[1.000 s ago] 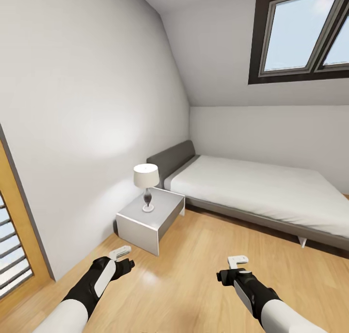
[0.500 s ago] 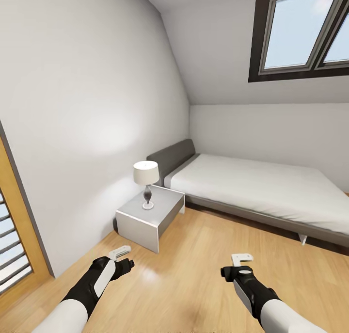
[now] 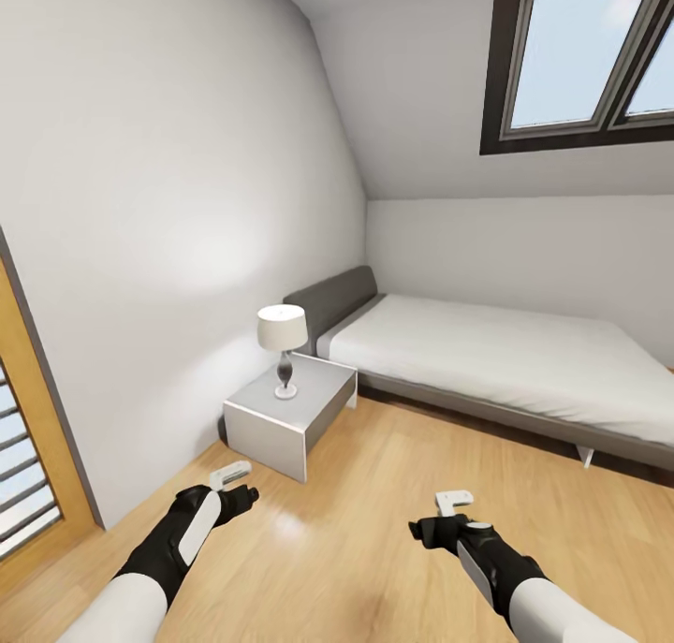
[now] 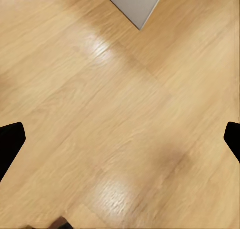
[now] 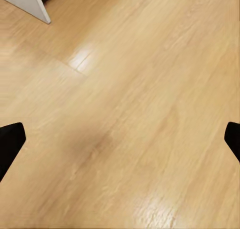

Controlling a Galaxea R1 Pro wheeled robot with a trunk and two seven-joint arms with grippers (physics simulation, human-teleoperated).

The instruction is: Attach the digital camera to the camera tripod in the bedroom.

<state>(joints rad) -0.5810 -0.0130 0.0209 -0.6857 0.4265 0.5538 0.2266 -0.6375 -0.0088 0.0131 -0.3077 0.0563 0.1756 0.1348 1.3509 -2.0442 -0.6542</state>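
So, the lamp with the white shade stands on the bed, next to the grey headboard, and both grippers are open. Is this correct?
Not quite: the head view shows the lamp standing on the nightstand beside the bed, near the grey headboard. The left gripper and right gripper are open.

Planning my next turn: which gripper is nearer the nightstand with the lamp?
Left. The left gripper hangs just short of the nightstand, over the floor; the right gripper hangs farther away, off toward the bed.

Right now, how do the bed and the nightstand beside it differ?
The bed is long and low, with a white mattress and a grey headboard; the nightstand is a small pale grey box. The nightstand carries a lamp with a white shade; the bed's top is bare. Both stand on the wood floor against the left wall.
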